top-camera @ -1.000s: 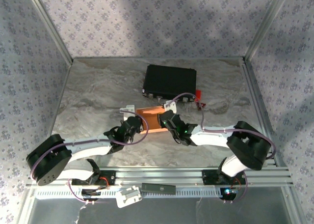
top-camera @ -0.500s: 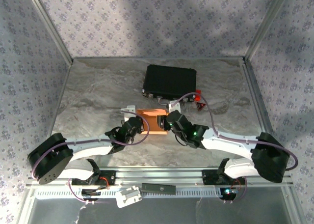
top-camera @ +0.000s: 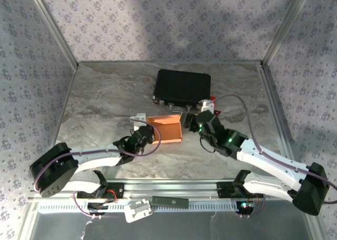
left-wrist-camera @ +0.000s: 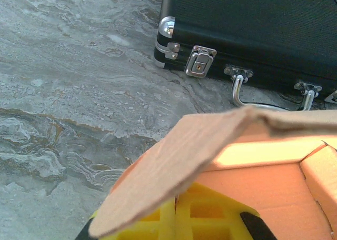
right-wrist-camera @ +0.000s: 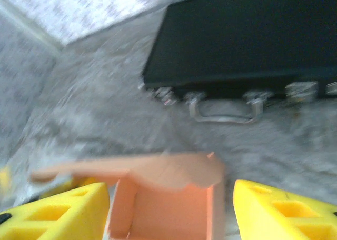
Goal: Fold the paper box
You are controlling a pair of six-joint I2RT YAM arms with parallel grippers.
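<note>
The salmon-orange paper box [top-camera: 166,128] stands on the marble table in front of the black case. Its lid flap [left-wrist-camera: 179,156] hangs raised over the open inside [left-wrist-camera: 263,182]. My left gripper [top-camera: 143,135] is at the box's left side, and its yellow fingers [left-wrist-camera: 158,221] are pressed together on the box wall under the flap. My right gripper [top-camera: 190,123] hovers just right of the box. In the blurred right wrist view its yellow fingers [right-wrist-camera: 58,211] stand wide apart, with the box [right-wrist-camera: 163,213] below and between them, untouched.
The black hard case [top-camera: 182,86] with metal latches [left-wrist-camera: 199,61] and a handle [right-wrist-camera: 226,111] lies just behind the box. Aluminium frame rails and patterned walls close in the table [top-camera: 100,100] at the sides and back. Bare marble lies left of the box.
My right gripper has let go of the box and drawn back to the right, its arm swinging outward. The lid flap hangs raised over the open box. The left arm has held still.
</note>
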